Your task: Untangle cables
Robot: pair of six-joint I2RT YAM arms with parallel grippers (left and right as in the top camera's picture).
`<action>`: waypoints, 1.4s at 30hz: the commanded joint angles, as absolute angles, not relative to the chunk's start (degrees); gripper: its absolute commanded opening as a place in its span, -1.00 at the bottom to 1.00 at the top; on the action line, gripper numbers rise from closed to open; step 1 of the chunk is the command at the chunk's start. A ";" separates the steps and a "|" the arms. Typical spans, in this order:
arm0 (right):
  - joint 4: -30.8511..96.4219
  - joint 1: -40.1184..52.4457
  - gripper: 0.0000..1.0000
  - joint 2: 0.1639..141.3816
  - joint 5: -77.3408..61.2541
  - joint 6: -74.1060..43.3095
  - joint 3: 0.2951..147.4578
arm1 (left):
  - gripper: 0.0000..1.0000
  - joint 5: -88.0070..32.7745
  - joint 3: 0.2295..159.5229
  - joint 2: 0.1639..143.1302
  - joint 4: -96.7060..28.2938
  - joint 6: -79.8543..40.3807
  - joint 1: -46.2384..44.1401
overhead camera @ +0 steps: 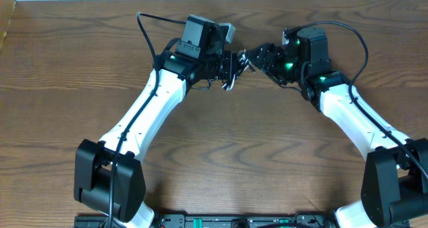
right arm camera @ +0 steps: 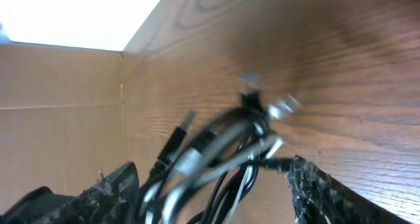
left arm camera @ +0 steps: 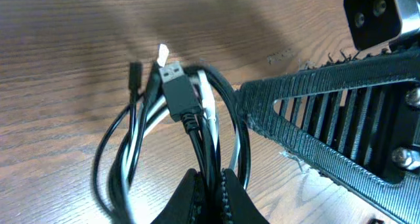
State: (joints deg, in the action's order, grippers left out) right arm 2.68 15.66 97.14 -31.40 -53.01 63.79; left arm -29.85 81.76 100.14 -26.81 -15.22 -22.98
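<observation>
A tangled bundle of black and white cables point(overhead camera: 235, 69) hangs between my two grippers above the wooden table. My left gripper point(left arm camera: 210, 179) is shut on the bundle's black strands. A black USB plug point(left arm camera: 174, 86) and looped black and white strands point(left arm camera: 131, 152) stick out past its fingers. My right gripper point(right arm camera: 210, 184) is open, its two fingers either side of the blurred bundle point(right arm camera: 223, 145). In the overhead view the left gripper point(overhead camera: 231, 66) and right gripper point(overhead camera: 257, 57) nearly meet. The right finger shows in the left wrist view point(left arm camera: 315, 119) beside the cables.
The wooden table point(overhead camera: 221, 154) spreads all round under both arms. A cardboard wall point(right arm camera: 59, 112) stands at the table's left edge, and it also shows at the overhead view's top left corner point(overhead camera: 5, 21).
</observation>
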 commanded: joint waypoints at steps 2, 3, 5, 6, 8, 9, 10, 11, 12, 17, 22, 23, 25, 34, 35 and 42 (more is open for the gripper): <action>2.57 16.23 0.38 97.21 -32.12 -54.02 64.71 | -0.85 -30.33 82.63 99.98 -26.85 -15.31 -23.11; 2.52 16.23 0.38 97.21 -32.14 -54.02 64.71 | -0.85 -30.33 82.63 99.98 -26.85 -15.31 -23.09; 2.74 16.29 0.36 97.21 -32.56 -53.95 64.71 | -0.85 -30.33 82.63 99.98 -26.83 -15.33 -23.09; 3.60 16.56 0.34 97.30 -32.75 -53.95 64.71 | -0.85 -30.33 82.63 99.98 -26.68 -15.33 -23.11; 6.48 17.56 0.28 98.00 -31.31 -53.54 64.71 | -0.85 -30.35 82.63 99.98 -26.57 -15.33 -23.09; 6.79 17.80 0.26 98.28 -30.92 -53.54 64.71 | -0.85 -30.35 82.63 99.98 -26.59 -15.33 -23.11; 6.83 18.35 0.23 99.18 -30.72 -53.56 64.71 | -0.85 -30.35 82.63 99.98 -26.61 -15.33 -23.11; 6.48 18.57 0.21 99.74 -30.79 -53.60 64.71 | -0.85 -30.35 82.63 99.98 -26.61 -15.33 -23.11; 6.17 18.70 0.18 100.40 -30.79 -53.91 64.71 | -0.85 -30.35 82.63 99.98 -26.61 -15.33 -23.11; 8.29 18.70 -0.07 101.69 -30.55 -53.91 64.71 | -0.85 -30.35 82.63 99.98 -26.41 -15.33 -23.09; 17.72 18.81 -0.46 101.71 -26.37 -49.04 64.71 | -0.85 -30.35 82.63 99.96 -24.34 -15.33 -22.15; 19.75 18.81 -0.52 101.71 -25.17 -47.72 64.71 | -0.85 -30.39 82.63 99.96 -24.08 -15.35 -21.65; 22.52 18.81 -0.59 101.71 -23.40 -44.93 64.66 | -0.85 -31.79 82.63 99.96 -24.08 -15.33 -20.99; 23.00 17.61 -0.27 101.69 -25.76 -28.05 64.29 | -0.85 -42.00 82.63 99.96 -27.14 -11.14 -19.94; 22.33 17.19 -0.20 101.65 -29.12 -24.23 64.31 | -0.85 -41.87 82.63 99.96 -27.77 -10.61 -19.94; 17.78 13.63 0.03 96.68 -46.48 -14.09 64.47 | -0.85 -36.40 82.63 99.96 -21.82 -24.58 -19.79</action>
State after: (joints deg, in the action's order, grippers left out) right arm 18.48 14.96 100.79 -38.92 -19.70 64.03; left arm -37.98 81.73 100.14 -24.91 -15.22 -20.03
